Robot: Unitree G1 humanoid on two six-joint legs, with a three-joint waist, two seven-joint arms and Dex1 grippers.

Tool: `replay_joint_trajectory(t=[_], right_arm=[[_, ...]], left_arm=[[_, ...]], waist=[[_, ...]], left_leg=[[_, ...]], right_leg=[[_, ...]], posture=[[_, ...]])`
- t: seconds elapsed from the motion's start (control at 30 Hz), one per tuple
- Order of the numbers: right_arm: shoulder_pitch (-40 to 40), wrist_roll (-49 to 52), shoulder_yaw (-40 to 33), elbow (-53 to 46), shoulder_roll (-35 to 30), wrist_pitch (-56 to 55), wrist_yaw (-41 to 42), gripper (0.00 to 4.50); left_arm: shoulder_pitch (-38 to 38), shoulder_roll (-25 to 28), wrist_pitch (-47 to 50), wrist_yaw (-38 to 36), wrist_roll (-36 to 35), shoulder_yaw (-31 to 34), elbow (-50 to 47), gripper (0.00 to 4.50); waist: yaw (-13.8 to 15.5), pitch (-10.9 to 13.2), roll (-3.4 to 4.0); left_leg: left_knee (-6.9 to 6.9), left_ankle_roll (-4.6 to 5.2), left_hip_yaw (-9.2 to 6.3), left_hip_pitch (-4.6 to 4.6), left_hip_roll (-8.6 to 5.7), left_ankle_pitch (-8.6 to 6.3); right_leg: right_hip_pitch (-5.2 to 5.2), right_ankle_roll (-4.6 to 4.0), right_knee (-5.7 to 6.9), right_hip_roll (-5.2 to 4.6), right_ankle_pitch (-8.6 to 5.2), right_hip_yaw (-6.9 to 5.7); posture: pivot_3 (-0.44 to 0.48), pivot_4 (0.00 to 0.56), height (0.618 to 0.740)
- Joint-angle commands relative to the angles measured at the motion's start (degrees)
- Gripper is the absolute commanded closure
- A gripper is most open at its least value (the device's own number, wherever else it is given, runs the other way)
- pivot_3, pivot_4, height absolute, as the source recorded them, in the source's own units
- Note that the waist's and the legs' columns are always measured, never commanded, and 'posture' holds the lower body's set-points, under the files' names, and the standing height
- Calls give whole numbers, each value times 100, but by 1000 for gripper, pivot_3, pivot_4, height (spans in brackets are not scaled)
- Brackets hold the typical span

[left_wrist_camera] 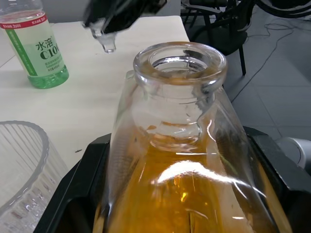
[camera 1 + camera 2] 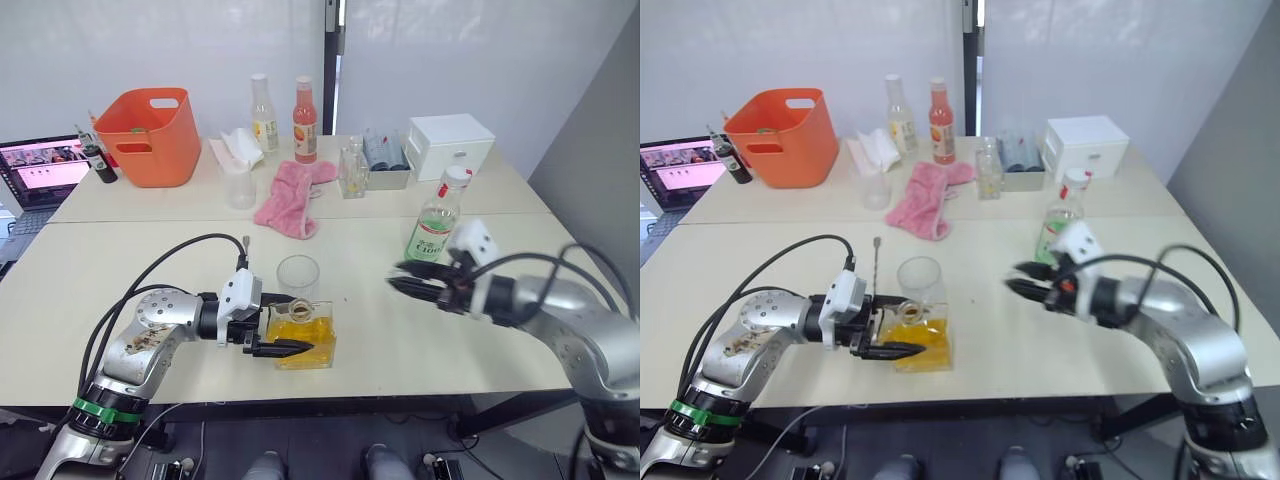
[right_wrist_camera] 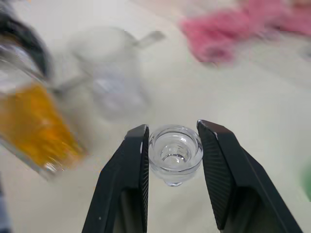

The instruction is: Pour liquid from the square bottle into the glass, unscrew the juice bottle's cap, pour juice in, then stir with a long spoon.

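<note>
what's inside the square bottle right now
Amber liquid fills the lower part of the square bottle, held by the left gripper. Its neck is open; the right gripper holds the stopper.

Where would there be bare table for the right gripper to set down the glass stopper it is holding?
Bare tabletop lies below the right gripper, between the square bottle and the juice bottle; the near right corner is free too. The back edge, from orange tub to white box, is crowded.

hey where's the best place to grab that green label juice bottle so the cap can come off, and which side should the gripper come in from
Grip the juice bottle around its labelled body, below the neck, leaving the cap free. It stands upright behind the right gripper, so that arm could probably come in level from the robot's side. First, though, that gripper must put down the glass stopper it holds.
</note>
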Motion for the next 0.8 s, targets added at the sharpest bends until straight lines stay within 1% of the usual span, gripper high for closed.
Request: replay_joint_trajectory(t=[0.03,0.13,0.23,0.33,0.43,0.57,0.73,0.8], right_arm=[[165,-347,-361,389,196,-823,-227,3493],[264,-571,-421,827,431,-1227,-397,3493],[216,-884,-353,1369,668,-1664,-616,3493],[119,-1125,-239,1725,770,-1827,-759,3493],[80,-1169,-188,1855,837,-1777,-772,3493],[75,-1247,-143,2026,899,-1816,-768,3493],[42,-1284,-148,2222,949,-1888,-710,3493],[29,-1285,-149,2254,957,-1897,-692,3493]], left_arm=[[60,-7,-23,13,74,-73,-96,1678],[56,-6,-54,40,113,-82,-97,1678],[42,-19,-78,57,130,-99,-84,1678],[23,-33,-97,66,145,-109,-69,1678],[5,-40,-112,84,162,-108,-64,1678],[-18,-53,-103,123,179,-100,-71,1678],[-58,-57,-36,173,175,-98,-101,1678],[-89,-58,23,201,152,-97,-133,1678]], waist=[[-12,-1,3],[-5,-1,3],[-6,-1,4],[-6,-1,4],[-6,-1,5],[-2,-1,5],[-2,-1,5],[-1,-1,5]], left_leg=[[0,0,7,6,0,0],[2,2,9,15,0,3],[2,2,10,18,0,4],[2,2,10,17,0,4],[1,2,11,19,-1,4],[2,2,11,26,-1,4],[0,2,11,79,-1,2],[0,3,11,86,-1,2]], right_leg=[[3,3,0,0,-2,7],[15,36,-1,1,-19,11],[17,34,-2,1,-17,14],[17,22,-3,1,-10,16],[17,10,-2,2,-3,17],[27,15,-4,2,-5,18],[89,47,-18,2,-25,17],[95,49,-19,2,-26,17]], posture=[[0,150,739],[0,150,739],[0,150,739],[0,150,739],[0,150,739],[0,150,739],[0,150,739],[0,150,739]])
